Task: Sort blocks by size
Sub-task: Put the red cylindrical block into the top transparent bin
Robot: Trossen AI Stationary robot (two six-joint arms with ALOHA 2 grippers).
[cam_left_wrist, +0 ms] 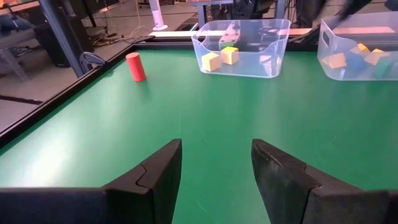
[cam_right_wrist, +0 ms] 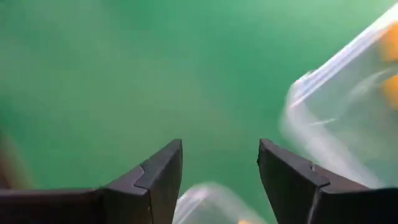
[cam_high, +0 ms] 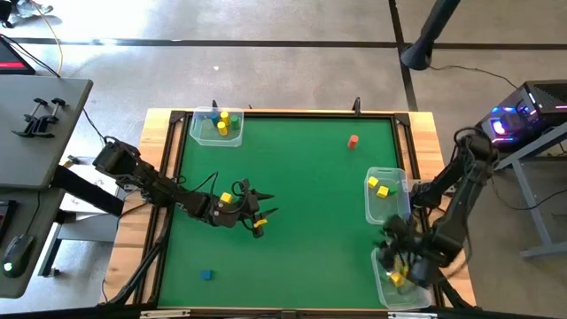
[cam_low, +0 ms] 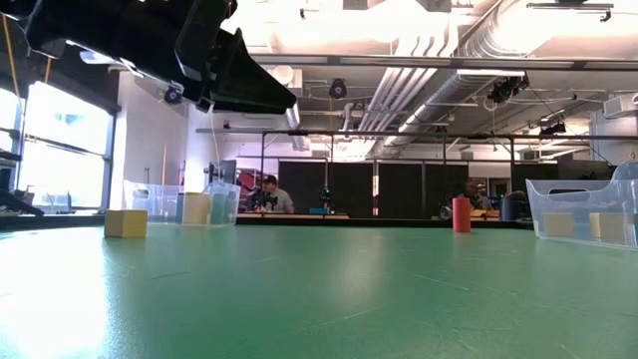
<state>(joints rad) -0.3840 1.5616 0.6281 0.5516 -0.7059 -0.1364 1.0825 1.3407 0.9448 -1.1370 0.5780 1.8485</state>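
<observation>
My left gripper (cam_high: 257, 211) hangs over the green table (cam_high: 301, 221), left of its middle, fingers (cam_left_wrist: 158, 177) spread with nothing between them. One yellow block (cam_high: 227, 198) lies just beside my wrist. Ahead of that gripper the mat runs bare all the way to the red cylinder (cam_left_wrist: 135, 66), which stands upright near the far edge, well apart from everything else.

My right gripper (cam_high: 400, 266) sits at the right edge, over the near right tub (cam_high: 383, 285), fingers (cam_right_wrist: 160, 174) spread and empty; a yellow block (cam_high: 396, 279) lies in that tub below me. Just beyond it, the middle right tub (cam_high: 372, 202) holds two yellow blocks (cam_high: 378, 186). These two tubs crowd the right border, leaving me little room there.

The far left tub (cam_high: 202, 133) sits in the far left corner with yellow, blue and green blocks (cam_high: 223, 121) inside. A blue block (cam_high: 206, 276) lies alone near the front left edge. The whole centre of the table is open.
</observation>
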